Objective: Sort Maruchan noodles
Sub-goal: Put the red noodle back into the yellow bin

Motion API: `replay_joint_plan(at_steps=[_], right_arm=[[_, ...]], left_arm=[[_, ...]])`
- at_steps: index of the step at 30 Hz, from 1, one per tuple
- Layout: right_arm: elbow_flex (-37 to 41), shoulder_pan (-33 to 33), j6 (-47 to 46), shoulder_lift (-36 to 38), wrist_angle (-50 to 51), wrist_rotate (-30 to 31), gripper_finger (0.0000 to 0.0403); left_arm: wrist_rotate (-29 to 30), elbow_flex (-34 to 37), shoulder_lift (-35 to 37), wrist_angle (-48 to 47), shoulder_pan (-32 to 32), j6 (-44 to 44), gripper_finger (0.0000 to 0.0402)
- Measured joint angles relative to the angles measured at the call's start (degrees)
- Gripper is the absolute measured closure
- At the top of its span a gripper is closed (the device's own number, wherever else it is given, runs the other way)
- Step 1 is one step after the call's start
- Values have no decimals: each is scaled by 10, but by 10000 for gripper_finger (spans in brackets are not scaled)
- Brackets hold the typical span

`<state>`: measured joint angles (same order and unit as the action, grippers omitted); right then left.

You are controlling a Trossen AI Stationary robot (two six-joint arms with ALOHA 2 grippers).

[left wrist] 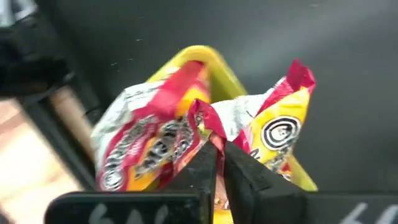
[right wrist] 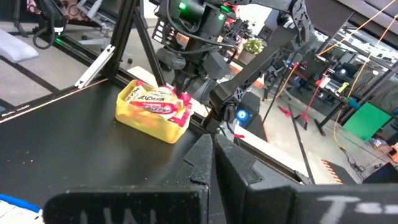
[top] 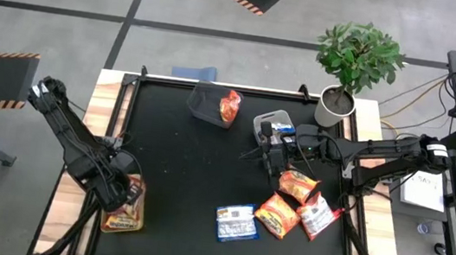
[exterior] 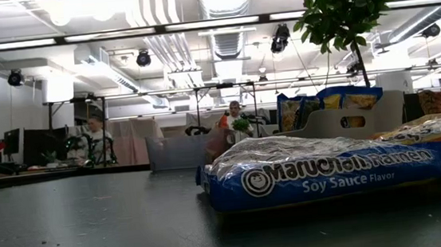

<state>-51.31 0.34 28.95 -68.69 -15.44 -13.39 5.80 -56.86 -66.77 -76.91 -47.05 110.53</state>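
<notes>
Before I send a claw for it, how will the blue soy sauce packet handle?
The blue soy sauce packet lies flat right beside an orange one, and is probably light and apt to slide if pushed. Its wrapper looks crinkly and glossy: likely slippery, and floppy at the edges though the noodle block inside may be stiff and brittle.

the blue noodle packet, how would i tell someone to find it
Look at the black table from above and go to its near edge, right of the middle, where several loose packets lie in a cluster. The blue noodle packet is the leftmost of them, lying flat; its neighbours are orange or red-and-white, and it alone is blue, marked Soy Sauce Flavor.
</notes>
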Motion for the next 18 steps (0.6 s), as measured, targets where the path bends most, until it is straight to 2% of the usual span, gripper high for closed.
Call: replay_joint_plan(at_steps=[2,5,7,13,18], right_arm=[[0,0,0,0,0,0,394],[0,0,0,0,0,0,394],[0,0,1,0,0,0,394],[0,0,1,0,0,0,394],[0,0,1,0,0,0,394]], left_arm=[[-31,0,2,-17,0,14,395],[-118,0,1,-34,0,27,399],[-144,0,-1,-38,0,30,400],[-96,0,-11,-37,0,27,401],[-95,21,-26,-36,0,33,401]])
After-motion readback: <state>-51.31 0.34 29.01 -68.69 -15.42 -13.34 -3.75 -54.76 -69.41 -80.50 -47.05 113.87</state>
